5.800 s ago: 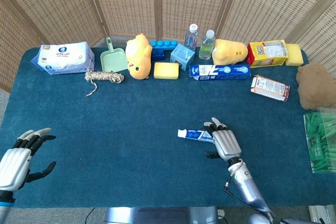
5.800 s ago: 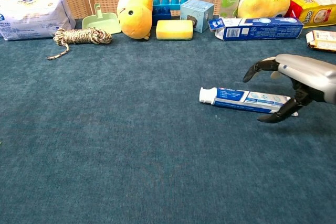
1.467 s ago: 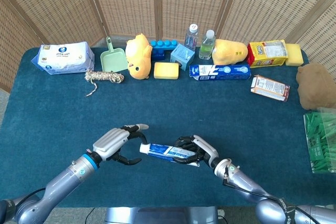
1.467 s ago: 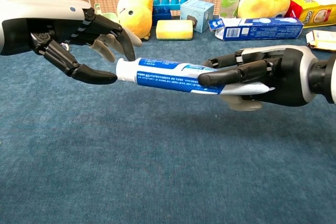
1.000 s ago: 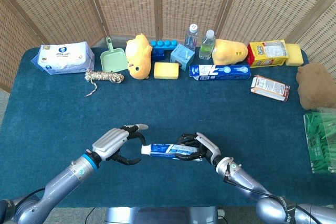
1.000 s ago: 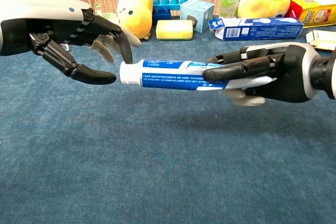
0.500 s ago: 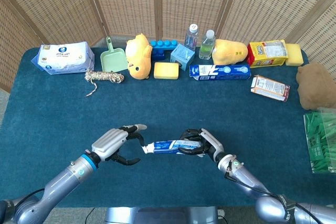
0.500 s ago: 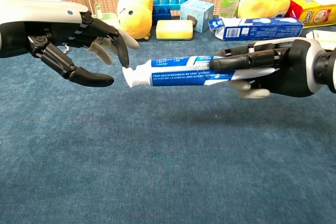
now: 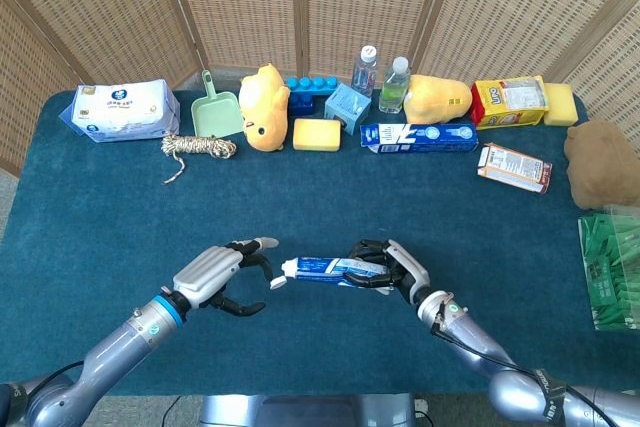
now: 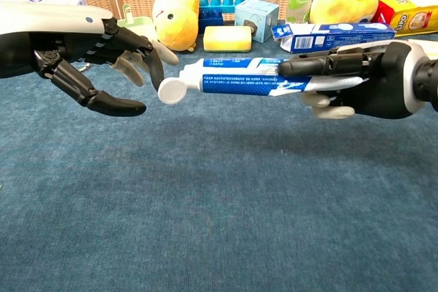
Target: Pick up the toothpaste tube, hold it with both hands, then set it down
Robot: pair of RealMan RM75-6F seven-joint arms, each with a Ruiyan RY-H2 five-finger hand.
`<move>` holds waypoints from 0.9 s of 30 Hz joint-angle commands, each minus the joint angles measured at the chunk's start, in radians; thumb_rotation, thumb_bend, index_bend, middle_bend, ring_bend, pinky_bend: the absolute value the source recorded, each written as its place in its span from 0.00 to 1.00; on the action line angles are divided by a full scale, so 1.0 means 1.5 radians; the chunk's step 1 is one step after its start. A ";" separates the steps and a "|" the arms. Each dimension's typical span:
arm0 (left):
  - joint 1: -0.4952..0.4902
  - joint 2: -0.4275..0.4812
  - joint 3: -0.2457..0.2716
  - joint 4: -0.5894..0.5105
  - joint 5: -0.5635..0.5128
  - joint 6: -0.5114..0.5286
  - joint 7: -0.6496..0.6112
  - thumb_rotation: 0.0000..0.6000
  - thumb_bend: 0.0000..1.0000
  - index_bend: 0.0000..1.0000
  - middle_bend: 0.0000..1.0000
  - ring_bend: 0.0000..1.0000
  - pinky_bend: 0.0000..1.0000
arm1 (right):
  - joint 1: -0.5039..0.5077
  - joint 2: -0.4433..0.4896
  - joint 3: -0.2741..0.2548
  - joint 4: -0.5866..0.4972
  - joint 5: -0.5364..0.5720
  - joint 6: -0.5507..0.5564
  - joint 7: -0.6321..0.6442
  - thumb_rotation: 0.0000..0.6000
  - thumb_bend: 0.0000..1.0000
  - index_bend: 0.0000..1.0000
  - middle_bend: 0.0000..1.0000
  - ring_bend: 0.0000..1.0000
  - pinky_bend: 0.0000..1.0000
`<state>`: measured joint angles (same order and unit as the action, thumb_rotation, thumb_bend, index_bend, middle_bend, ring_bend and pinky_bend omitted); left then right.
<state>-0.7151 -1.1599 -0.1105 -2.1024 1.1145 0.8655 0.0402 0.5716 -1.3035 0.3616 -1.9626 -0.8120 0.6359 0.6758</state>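
The white and blue toothpaste tube (image 9: 325, 269) (image 10: 239, 76) hangs above the blue table cloth (image 9: 330, 187), lying roughly level with its white cap (image 10: 171, 91) pointing left. My right hand (image 9: 395, 267) (image 10: 373, 80) grips the tube's tail end, thumb stretched along its near side and fingertips underneath. My left hand (image 9: 213, 278) (image 10: 85, 52) hovers just left of the cap with fingers and thumb spread. Its fingertips (image 10: 156, 66) are close to the cap and hold nothing.
Along the back edge stand a wipes pack (image 9: 122, 110), green dustpan (image 9: 215, 112), rope coil (image 9: 200, 146), yellow plush (image 9: 263, 105), yellow sponge (image 9: 317, 134), two bottles (image 9: 381, 82) and a toothpaste box (image 9: 418, 136). A brown plush (image 9: 603, 162) and a green basket (image 9: 612, 267) sit at the right.
The right hand has lifted the tube up off the table cloth. The left hand has stayed spread and dropped a little.
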 commanded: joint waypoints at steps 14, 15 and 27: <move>0.053 0.055 0.005 -0.048 0.069 0.080 -0.019 0.85 0.24 0.32 0.12 0.14 0.19 | -0.005 -0.026 -0.025 -0.001 0.006 0.093 -0.076 1.00 0.41 0.90 0.82 0.78 0.92; 0.059 0.061 0.008 -0.051 0.076 0.087 -0.022 0.85 0.24 0.32 0.12 0.14 0.19 | -0.004 -0.027 -0.027 0.001 0.006 0.097 -0.083 1.00 0.41 0.90 0.82 0.78 0.92; 0.227 0.185 0.090 -0.045 0.212 0.255 -0.101 0.85 0.24 0.30 0.13 0.14 0.18 | -0.039 -0.029 -0.037 0.075 -0.055 0.150 -0.097 1.00 0.40 0.82 0.73 0.68 0.62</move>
<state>-0.4097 -0.9067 -0.0001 -2.1820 1.4105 1.2138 -0.0877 0.5225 -1.3448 0.3116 -1.8688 -0.8697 0.8602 0.5249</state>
